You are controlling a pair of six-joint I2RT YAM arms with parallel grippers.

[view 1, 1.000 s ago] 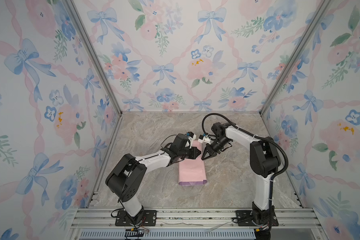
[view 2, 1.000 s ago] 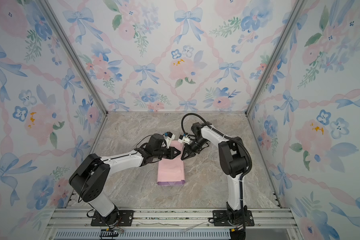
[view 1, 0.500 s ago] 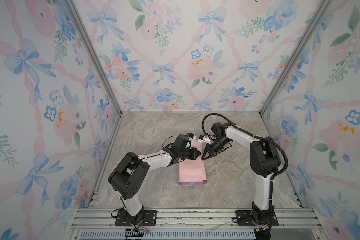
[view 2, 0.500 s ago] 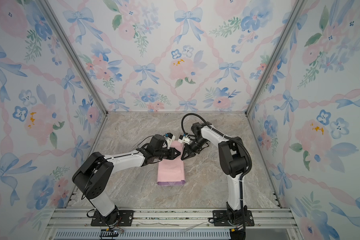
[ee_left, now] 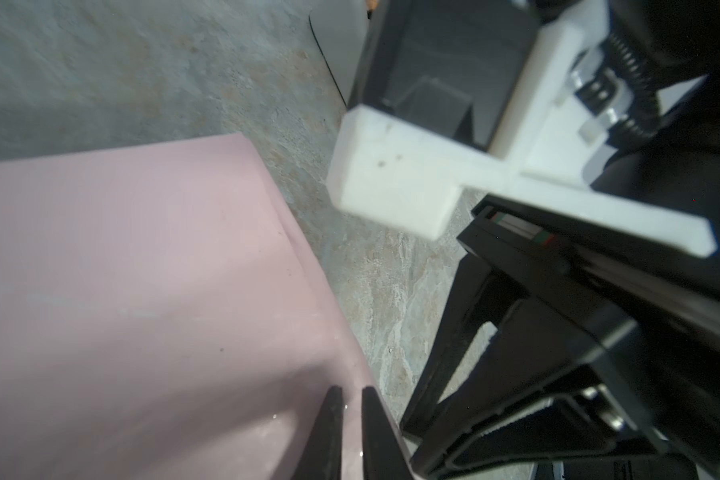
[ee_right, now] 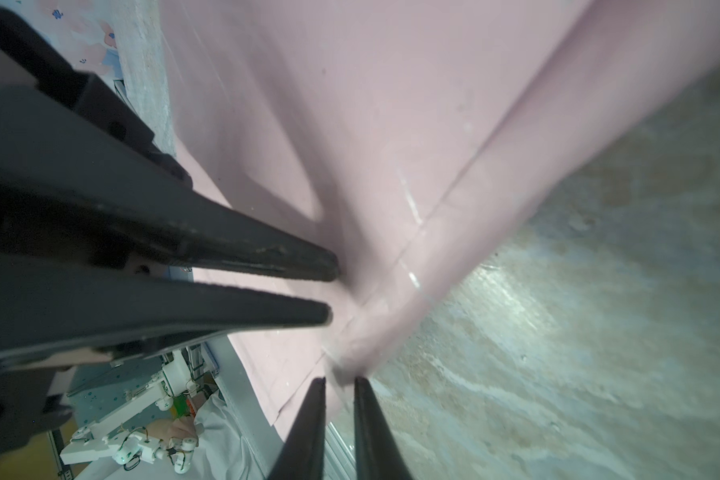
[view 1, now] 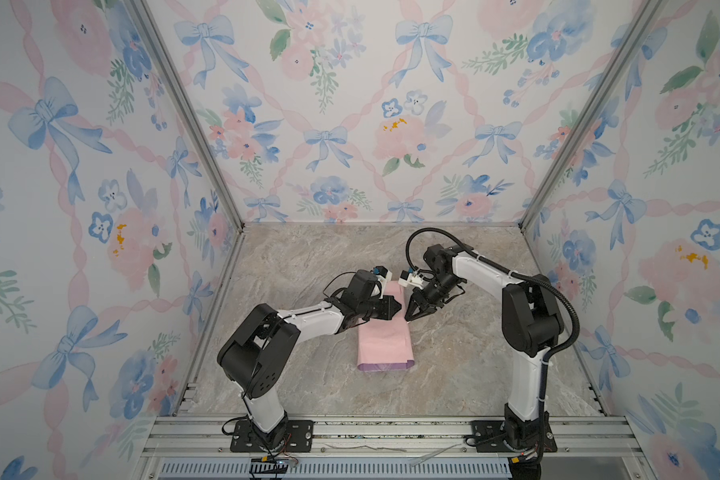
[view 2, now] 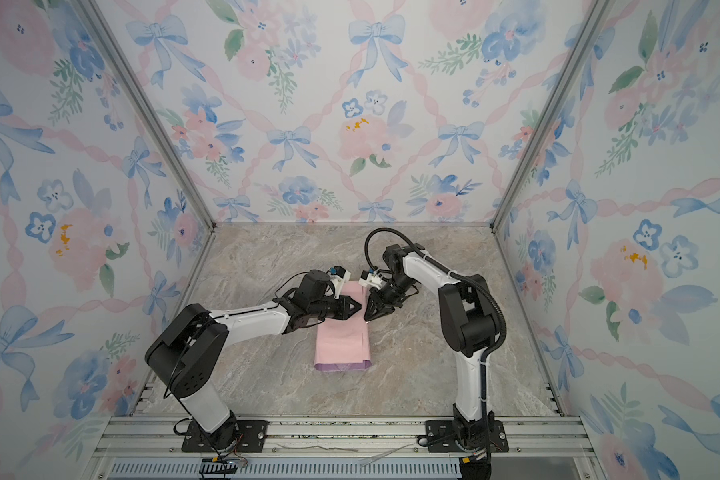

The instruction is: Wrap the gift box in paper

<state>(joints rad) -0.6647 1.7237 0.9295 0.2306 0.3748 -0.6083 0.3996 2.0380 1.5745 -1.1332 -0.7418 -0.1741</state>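
Note:
The paper (view 1: 385,336) (view 2: 341,340) lies folded into a long pink packet on the table, with a lilac edge at its near end. The gift box is hidden; I see only paper. My left gripper (view 1: 398,307) (view 2: 358,308) rests its tips on the packet's top near the right edge, jaws a narrow gap apart with nothing between them (ee_left: 352,392). My right gripper (view 1: 409,319) (view 2: 367,318) points down at the packet's right edge. Its jaws stand slightly apart (ee_right: 339,380), and a blurred fold of paper (ee_right: 391,104) sits just in front of the tips.
The marble table (view 1: 474,374) is walled on three sides by floral panels. An aluminium rail (view 1: 391,432) with both arm bases runs along the front. The two grippers are very close together over the packet's far end.
The right gripper's jaws have parted a little at the paper's edge. Both arms have otherwise hardly moved.

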